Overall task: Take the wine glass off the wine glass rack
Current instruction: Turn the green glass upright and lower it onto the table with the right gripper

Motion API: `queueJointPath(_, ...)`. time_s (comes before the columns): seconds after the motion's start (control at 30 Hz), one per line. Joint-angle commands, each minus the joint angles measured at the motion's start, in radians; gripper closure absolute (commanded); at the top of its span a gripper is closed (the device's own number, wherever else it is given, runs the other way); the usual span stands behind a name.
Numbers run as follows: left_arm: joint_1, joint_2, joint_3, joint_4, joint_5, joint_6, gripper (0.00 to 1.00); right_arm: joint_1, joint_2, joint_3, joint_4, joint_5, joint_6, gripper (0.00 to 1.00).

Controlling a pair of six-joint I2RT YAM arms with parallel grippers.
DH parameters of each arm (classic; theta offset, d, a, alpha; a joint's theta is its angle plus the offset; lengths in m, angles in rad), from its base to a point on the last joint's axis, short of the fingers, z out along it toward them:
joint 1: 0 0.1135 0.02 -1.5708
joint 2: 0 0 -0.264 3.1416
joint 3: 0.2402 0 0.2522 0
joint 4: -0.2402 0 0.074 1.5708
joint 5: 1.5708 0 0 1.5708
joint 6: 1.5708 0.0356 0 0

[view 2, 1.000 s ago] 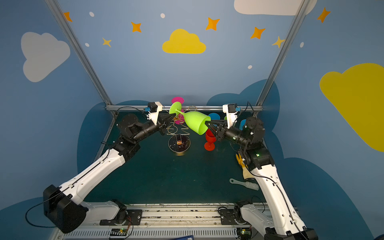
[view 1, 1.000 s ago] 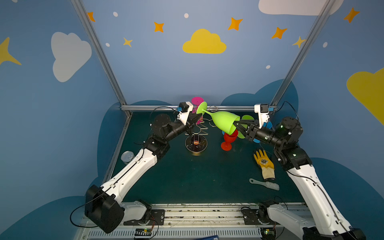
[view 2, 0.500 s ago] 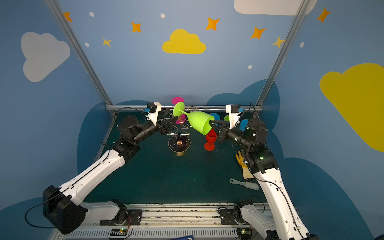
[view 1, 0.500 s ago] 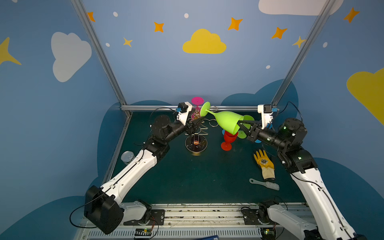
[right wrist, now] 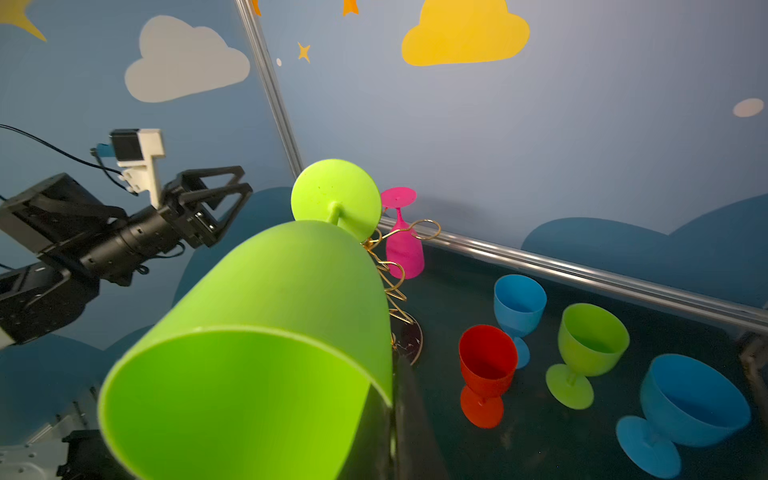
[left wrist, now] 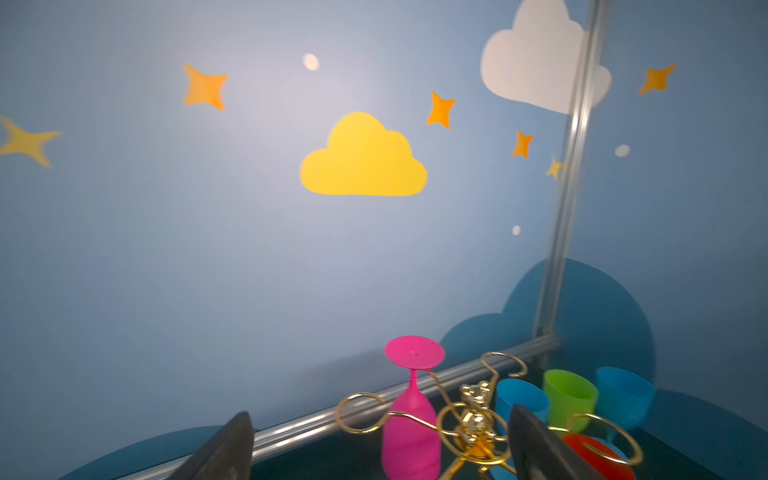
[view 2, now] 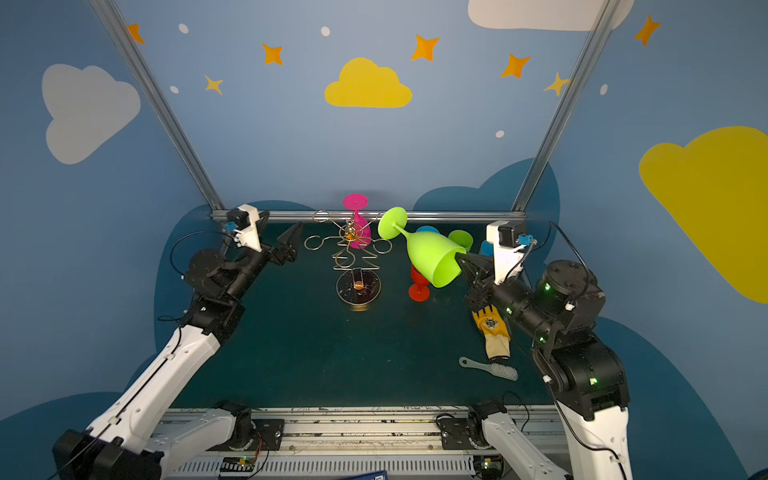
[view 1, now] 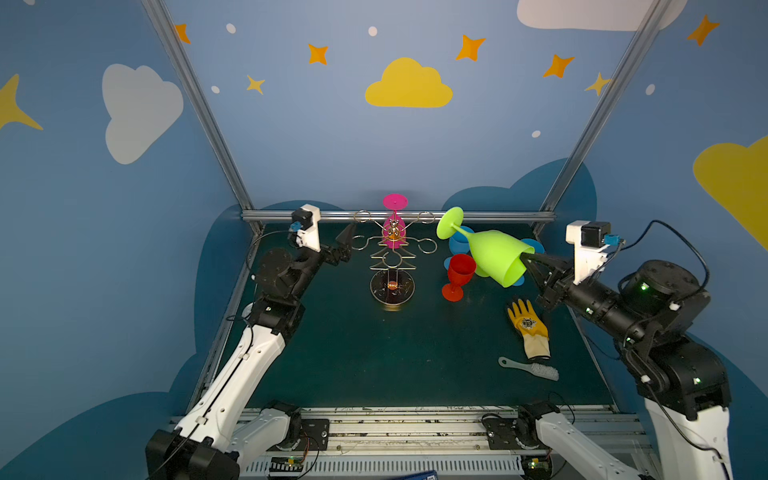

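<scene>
On the dark green bench (view 1: 374, 353), the right tool (view 1: 528, 262) pinches the rim of the green glass (view 1: 494, 255), which is clear of the rack (view 1: 392, 286) on its right, foot tilted up toward it, while the left tool (view 1: 347, 245) stands spread and empty at the rack's left.

A yellow glove (view 1: 528, 328) lies on the dark mat (view 1: 353, 353) — a grey brush (view 1: 530, 368) just beside its cuff.

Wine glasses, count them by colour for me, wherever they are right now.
Green glasses: 2
Blue glasses: 2
Red glass: 1
Pink glass: 1
Total: 6
</scene>
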Motion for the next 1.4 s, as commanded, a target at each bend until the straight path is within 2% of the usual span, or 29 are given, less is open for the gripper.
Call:
queueJointPath(0.0,0.076,-0.046,-0.092,0.098,-0.028,-0.043,0.07,0.003,0.015,0.061,-0.233,0.116,-0.066,1.00)
queueJointPath(0.13,0.164,-0.055,-0.171,0.127,-0.033,-0.108,0.09,0.003,0.028,0.090,-0.370,0.157,-0.064,1.00)
queueJointPath(0.37,0.214,-0.046,-0.190,0.093,-0.043,-0.145,0.10,0.003,0.038,-0.066,-0.464,0.141,-0.010,1.00)
queueJointPath(0.47,0.222,-0.050,-0.197,0.070,-0.079,-0.151,0.11,0.005,0.069,-0.143,-0.450,0.108,0.008,1.00)
queueJointPath(0.67,0.231,-0.063,-0.202,0.046,-0.120,-0.140,0.11,0.017,0.143,-0.237,-0.374,0.137,0.033,1.00)
queueJointPath(0.9,0.236,-0.058,-0.202,0.039,-0.117,-0.153,0.11,0.089,0.275,-0.305,-0.264,0.243,0.060,1.00)
queueJointPath(1.23,0.239,-0.059,-0.202,0.036,-0.117,-0.157,0.10,0.105,0.472,-0.261,-0.197,0.233,0.047,1.00)
queueJointPath(1.37,0.240,-0.057,-0.202,0.034,-0.114,-0.161,0.10,0.105,0.554,-0.226,-0.194,0.237,0.079,1.00)
